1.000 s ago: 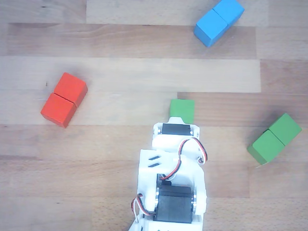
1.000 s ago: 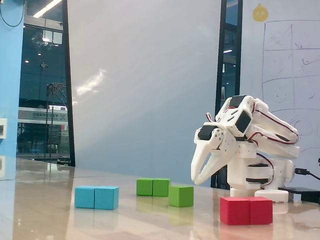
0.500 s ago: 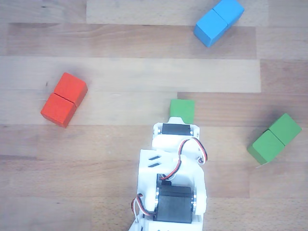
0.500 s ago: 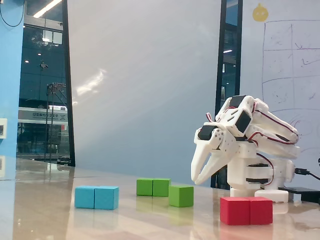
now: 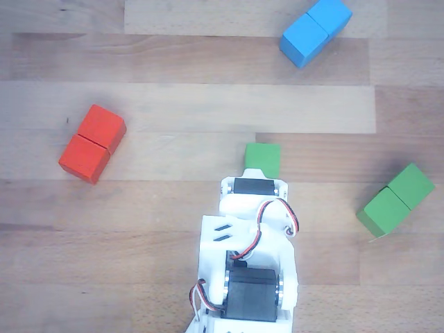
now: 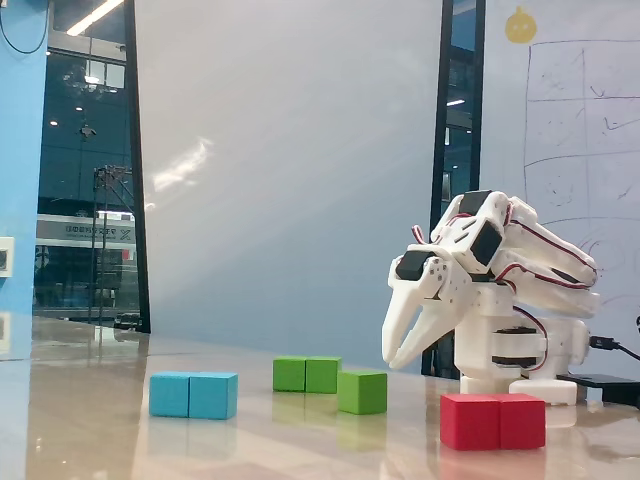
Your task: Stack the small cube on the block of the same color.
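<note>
The small green cube (image 5: 262, 158) lies on the wooden table just beyond the front end of my arm (image 5: 253, 236); it also shows in the fixed view (image 6: 362, 391). The long green block (image 5: 395, 200) lies apart at the right in the other view, and behind the cube in the fixed view (image 6: 307, 374). In the fixed view my gripper (image 6: 391, 360) hangs above the table, pointing down, right of the cube and not touching it. Its fingers meet at the tips and hold nothing. In the other view the wrist hides the fingers.
A red two-cube block (image 5: 92, 143) lies at the left and a blue two-cube block (image 5: 316, 31) at the top right. In the fixed view the red block (image 6: 493, 421) is in front of the arm's base and the blue one (image 6: 194, 395) is at the left.
</note>
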`<action>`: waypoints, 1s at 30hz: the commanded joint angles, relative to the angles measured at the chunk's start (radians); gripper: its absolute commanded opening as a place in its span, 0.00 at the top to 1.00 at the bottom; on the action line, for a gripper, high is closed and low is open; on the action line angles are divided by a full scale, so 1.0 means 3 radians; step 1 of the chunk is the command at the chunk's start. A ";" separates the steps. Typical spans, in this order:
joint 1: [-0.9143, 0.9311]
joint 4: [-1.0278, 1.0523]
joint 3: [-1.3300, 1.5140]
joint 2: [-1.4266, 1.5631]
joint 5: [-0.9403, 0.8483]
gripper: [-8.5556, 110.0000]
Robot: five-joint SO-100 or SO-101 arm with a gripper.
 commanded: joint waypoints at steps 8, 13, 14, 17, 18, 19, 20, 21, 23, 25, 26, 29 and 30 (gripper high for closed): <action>-0.0015 0.0005 -0.0046 0.0097 -0.0015 0.93; -0.0015 0.0005 -0.0046 0.0097 -0.0015 0.93; -0.0015 0.0005 -0.0046 0.0097 -0.0015 0.93; -0.0020 0.0005 -0.0046 0.0097 -0.0015 0.93; -0.0015 0.0005 -0.0046 0.0097 -0.0015 0.93; -0.0015 0.0005 -0.0046 0.0097 -0.0015 0.93; -0.0015 0.0005 -0.0046 0.0092 -0.0015 0.93; -0.0015 0.0005 -0.0046 0.0092 -0.0015 0.93; -0.0015 0.0005 -0.0046 0.0082 -0.0015 0.93; -0.0015 -0.0010 -0.0046 0.0056 -0.0020 0.93; -0.0026 -0.0041 -0.0046 0.0056 -0.0020 0.93; -0.0051 -0.0056 -0.0205 0.0051 -0.0015 0.93; -0.0046 -0.0056 -0.0302 0.0041 -0.0015 0.93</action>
